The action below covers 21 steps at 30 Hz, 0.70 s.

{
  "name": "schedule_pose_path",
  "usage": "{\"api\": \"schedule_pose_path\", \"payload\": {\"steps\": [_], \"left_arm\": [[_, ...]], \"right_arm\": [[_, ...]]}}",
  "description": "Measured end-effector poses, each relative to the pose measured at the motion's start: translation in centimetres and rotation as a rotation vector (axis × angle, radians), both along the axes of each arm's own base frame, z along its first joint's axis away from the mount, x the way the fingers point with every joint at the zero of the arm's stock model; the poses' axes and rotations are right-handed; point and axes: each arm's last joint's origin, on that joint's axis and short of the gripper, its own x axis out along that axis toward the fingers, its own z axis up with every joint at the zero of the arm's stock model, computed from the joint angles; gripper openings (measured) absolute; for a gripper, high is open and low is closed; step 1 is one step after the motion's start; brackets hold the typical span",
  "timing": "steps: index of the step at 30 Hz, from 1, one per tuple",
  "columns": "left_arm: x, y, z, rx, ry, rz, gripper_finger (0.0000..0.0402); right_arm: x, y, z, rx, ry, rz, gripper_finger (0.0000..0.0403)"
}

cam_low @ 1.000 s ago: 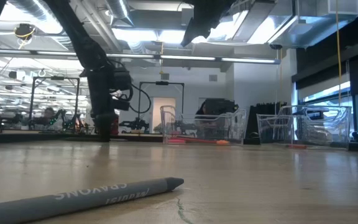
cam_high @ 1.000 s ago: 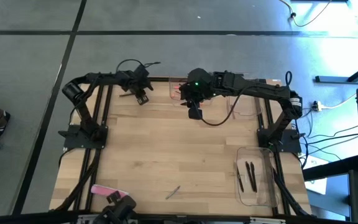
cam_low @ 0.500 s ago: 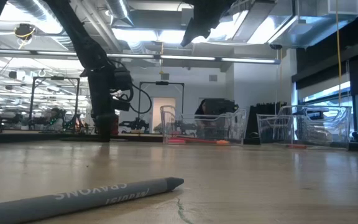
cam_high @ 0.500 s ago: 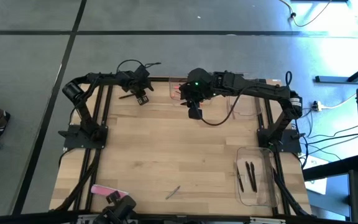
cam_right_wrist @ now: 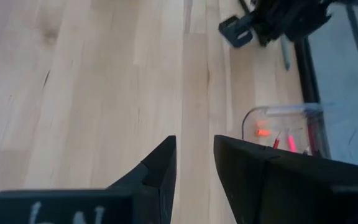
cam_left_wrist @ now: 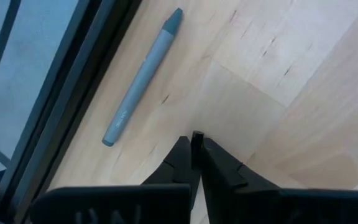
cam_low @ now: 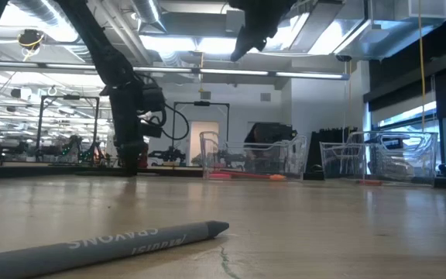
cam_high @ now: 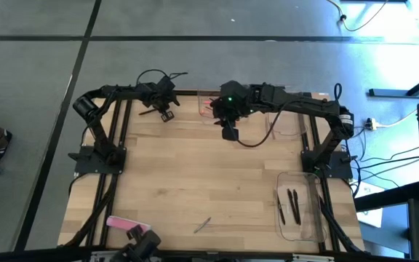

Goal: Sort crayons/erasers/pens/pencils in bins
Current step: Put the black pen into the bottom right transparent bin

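The right hand [cam_high: 228, 133] is held up, fingers parted and empty; the left hand [cam_high: 167, 114] stays clenched by a grey crayon [cam_left_wrist: 143, 75].

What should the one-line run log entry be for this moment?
left end effector: shut, beside grey crayon | right end effector: open, empty, raised near crayon bin | eraser: unsorted
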Motion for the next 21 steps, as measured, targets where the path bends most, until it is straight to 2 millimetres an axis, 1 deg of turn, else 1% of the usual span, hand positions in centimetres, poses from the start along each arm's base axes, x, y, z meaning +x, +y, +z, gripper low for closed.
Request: {"api": "schedule_pose_path", "payload": {"steps": [7, 10, 21], "left_arm": [[1.0, -1.0, 0.7, -0.005, -0.043, -0.034, 0.0001], [1.1, -1.6, 1.2, -0.016, -0.056, -0.044, 0.0], [1.8, -3.1, 4.6, 0.073, -0.146, -0.094, 0.0001]], "right_arm": [[0.1, 0.0, -1.6, 0.006, 0.024, -0.001, 0.0111], [0.1, 0.0, -2.0, 0.008, 0.034, -0.002, 0.0111], [0.1, 0.1, -2.0, 0.008, 0.031, 0.001, 0.0111]]}}
